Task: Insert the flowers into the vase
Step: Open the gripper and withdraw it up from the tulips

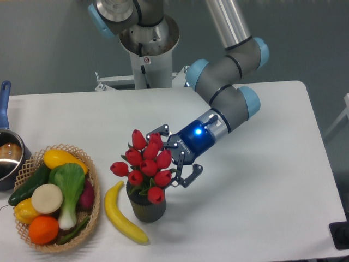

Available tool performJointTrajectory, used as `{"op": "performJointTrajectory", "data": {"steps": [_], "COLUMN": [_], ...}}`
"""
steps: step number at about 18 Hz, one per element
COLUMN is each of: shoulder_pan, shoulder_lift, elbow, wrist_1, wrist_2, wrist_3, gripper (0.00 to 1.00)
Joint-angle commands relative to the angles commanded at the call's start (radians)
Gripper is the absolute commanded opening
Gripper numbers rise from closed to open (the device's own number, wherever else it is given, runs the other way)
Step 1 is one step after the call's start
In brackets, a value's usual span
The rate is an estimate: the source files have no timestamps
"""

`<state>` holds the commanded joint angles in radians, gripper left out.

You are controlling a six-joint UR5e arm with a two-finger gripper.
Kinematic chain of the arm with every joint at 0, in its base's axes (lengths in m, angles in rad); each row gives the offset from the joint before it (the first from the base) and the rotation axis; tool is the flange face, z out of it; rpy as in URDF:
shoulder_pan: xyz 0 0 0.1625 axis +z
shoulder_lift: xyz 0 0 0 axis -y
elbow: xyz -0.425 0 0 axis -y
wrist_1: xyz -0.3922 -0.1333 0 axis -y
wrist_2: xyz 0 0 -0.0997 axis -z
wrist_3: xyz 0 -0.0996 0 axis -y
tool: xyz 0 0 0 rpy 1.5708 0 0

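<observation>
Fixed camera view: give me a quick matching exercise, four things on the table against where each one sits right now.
Things:
1. bunch of red tulip buds with green leaves
2. yellow banana
3. round orange fruit
4. metal pot with blue handle

Places:
A. at the table's left edge, partly cut off by the picture
B. in the woven wicker basket with the vegetables
C. standing in the short dark grey ribbed vase, next to the open hand
D. lying on the white table between basket and vase

Pairs: 1-C, 2-D, 3-B, 4-A
</observation>
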<state>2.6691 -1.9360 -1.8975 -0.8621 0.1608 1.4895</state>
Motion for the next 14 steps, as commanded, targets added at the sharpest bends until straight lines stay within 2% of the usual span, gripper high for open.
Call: {"op": "performJointTrajectory", "data": {"steps": [10, 12, 14], "shoulder_pan": [0.015, 0.035, 0.055], "shoulder_lift": [0.04, 0.07, 0.109], "elbow": [0.005, 0.005, 0.003], "wrist_1": [0.0, -0.003, -0.003], "wrist_2": [0.135, 0.164, 0.242], "wrist_3": [-0.005, -0.006, -0.006], "gripper": [1.0, 1.0, 1.0]}}
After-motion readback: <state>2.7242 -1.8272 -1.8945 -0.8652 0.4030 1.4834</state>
